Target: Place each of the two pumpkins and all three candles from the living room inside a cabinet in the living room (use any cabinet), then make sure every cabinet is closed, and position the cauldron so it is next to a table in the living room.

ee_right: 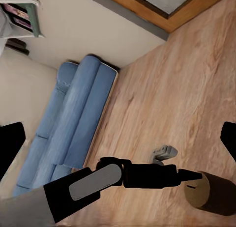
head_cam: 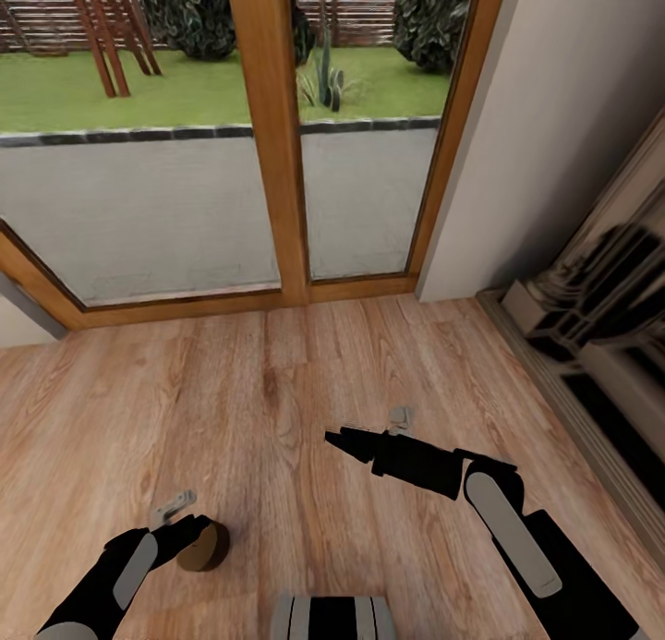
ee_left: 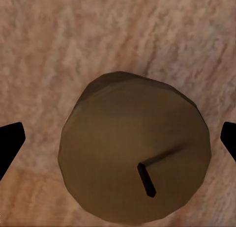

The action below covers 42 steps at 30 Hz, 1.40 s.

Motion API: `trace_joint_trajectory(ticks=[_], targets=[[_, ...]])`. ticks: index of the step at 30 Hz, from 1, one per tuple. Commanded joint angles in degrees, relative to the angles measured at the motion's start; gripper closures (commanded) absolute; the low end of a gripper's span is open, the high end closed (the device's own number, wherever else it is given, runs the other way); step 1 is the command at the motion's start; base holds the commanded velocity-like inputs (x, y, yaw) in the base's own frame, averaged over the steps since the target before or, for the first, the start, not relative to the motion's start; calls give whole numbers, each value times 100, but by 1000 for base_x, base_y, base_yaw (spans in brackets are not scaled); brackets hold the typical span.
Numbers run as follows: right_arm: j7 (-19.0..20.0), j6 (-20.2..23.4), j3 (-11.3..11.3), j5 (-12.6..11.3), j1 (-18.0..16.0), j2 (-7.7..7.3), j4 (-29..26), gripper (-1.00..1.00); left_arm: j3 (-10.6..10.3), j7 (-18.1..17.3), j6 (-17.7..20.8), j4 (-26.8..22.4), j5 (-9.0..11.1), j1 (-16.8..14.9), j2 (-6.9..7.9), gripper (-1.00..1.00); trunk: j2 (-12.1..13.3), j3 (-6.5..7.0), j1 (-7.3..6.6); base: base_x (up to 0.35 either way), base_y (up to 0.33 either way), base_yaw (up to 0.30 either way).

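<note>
A short brown candle (head_cam: 205,548) with a dark wick (ee_left: 146,179) stands on the wood floor at the lower left of the head view. My left gripper (head_cam: 196,531) hangs over it, open. Its black fingertips (ee_left: 10,143) sit wide apart on either side of the candle (ee_left: 135,153) with a gap on each side. The right wrist view shows the left arm (ee_right: 98,185) reaching the candle (ee_right: 211,193). My right gripper (head_cam: 338,440) hovers open over bare floor to the candle's right, holding nothing. The pumpkins, cauldron and cabinet are out of view.
A wood-framed glass door (head_cam: 272,141) onto a garden closes off the far side. A glossy reflective unit (head_cam: 600,335) runs along the right wall. A blue sofa (ee_right: 73,133) stands against a wall, with white shelving (ee_right: 17,13) beyond it. Wood floor (head_cam: 277,391) lies between.
</note>
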Motion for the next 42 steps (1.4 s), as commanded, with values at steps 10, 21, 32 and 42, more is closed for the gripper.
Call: trace_joint_trajectory(ticks=[10,21,32,42], targets=[[187,98,-4,-15,-4,-3,27,-100,3,18,32,-11,64,1,-9,-100,-3,-27,1,0,0,0],[166,98,-4,8,-4,-3,32,-100,3,3,32,-11,69,0,-29,-100,-3,-27,1,0,0,0],[165,98,-2,34,-4,-3,41,-100,3,-2,32,-11,69,0,-33,-100,-9,-115,12,0,0,0],[165,93,4,41,-4,-3,41,-100,3,-7,32,-11,69,2,-36,-100,-13,-182,19,0,0,0]])
